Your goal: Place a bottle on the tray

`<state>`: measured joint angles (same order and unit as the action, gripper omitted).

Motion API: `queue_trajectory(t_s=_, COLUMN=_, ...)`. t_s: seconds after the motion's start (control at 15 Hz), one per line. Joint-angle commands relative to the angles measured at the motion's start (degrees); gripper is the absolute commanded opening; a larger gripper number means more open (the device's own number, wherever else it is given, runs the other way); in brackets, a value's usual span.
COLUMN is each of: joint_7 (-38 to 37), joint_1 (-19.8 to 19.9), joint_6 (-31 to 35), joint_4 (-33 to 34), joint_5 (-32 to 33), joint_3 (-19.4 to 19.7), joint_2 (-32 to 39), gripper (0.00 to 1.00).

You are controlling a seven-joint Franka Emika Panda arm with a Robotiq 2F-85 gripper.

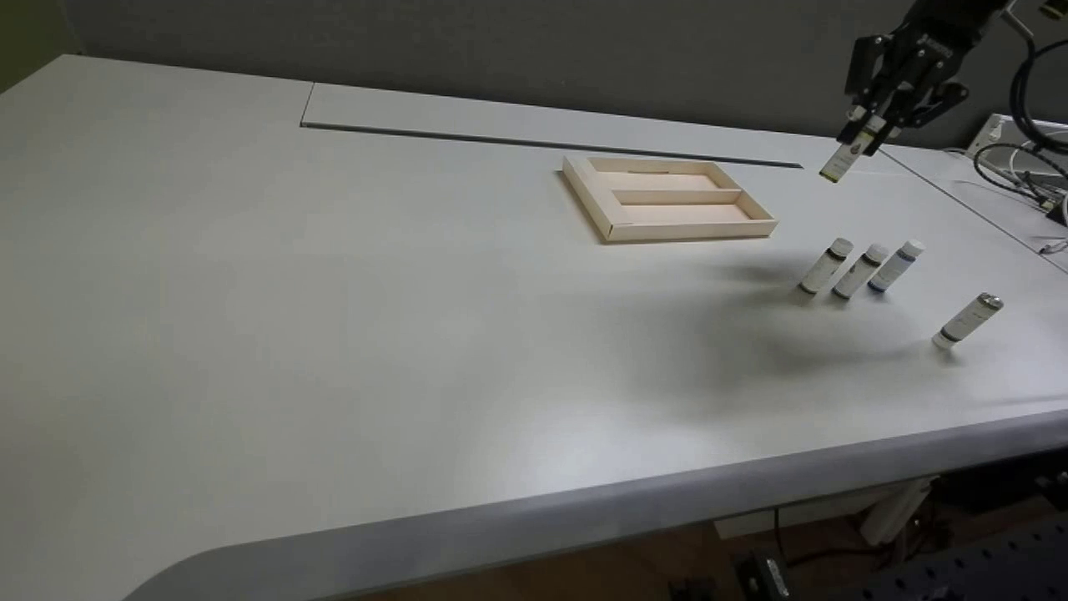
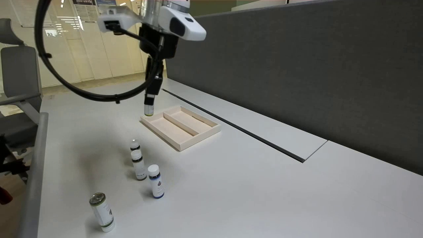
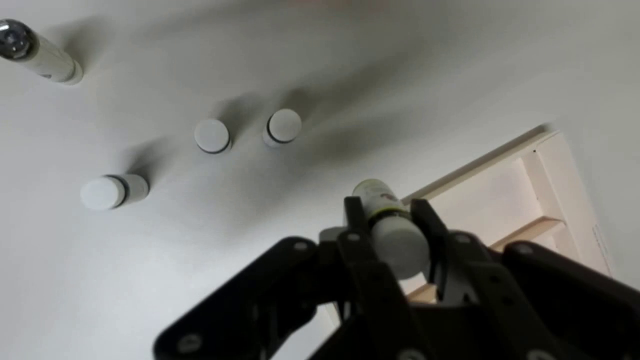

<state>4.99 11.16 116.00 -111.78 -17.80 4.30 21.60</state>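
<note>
- My gripper [image 3: 388,204] clamps the white-capped bottle [image 1: 850,154]; a weak pinch could drop it.
- Lowered askew, it could catch the two-compartment wooden tray [image 1: 692,230] and topple.

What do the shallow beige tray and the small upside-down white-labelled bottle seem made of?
The shallow, beige, rectangular tray looks like bare wood: pale and matte, though grain is unclear. The small, white-labelled cylindrical bottle is probably glass, possibly plastic: its dark upturned base gleams. Its opaque white cap looks like plastic.

No readable text, the bottle labels [image 2: 156,185] and background posters [image 2: 87,14] apparently too small and blurred
</note>
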Motion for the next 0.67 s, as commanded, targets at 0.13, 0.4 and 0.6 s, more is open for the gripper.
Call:
queue_trajectory(t_s=0.13, joint_7=-2.15, joint_1=0.31, joint_6=-4.22, joint_4=8.33, joint_5=0.05, joint_3=0.31, joint_2=6.44, gripper=0.27)
queue_trajectory(t_s=0.4, joint_7=-2.82, joint_1=0.45, joint_6=-5.64, joint_4=11.95, joint_5=0.14, joint_3=0.29, joint_2=9.59, gripper=0.27)
queue_trajectory(t_s=0.6, joint_7=-2.86, joint_1=0.45, joint_6=-5.75, joint_4=12.15, joint_5=0.14, joint_3=0.31, joint_2=9.58, gripper=0.27)
